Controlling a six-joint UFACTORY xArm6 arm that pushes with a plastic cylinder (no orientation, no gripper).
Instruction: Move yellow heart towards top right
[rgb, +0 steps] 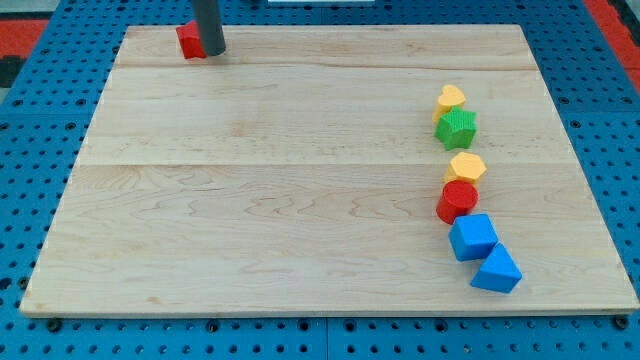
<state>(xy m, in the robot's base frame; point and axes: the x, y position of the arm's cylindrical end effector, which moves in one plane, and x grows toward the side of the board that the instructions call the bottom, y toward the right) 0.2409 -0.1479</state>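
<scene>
The tip (210, 52) touches a red block (189, 40) at the bench's (250, 180) top left; there is no gripper. The yellow heart (451, 98) sits far right, touching the green star (458, 128).

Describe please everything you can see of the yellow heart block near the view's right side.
The yellow heart is a small, solid-looking block with a matte yellow surface and rounded lobes toward the view's top. It lies flat on the wooden board, at the top end of a line of blocks along the view's right. Its lower edge touches, or nearly touches, the green star just below it. My tip is far away at the view's top left, beside a red block.
</scene>
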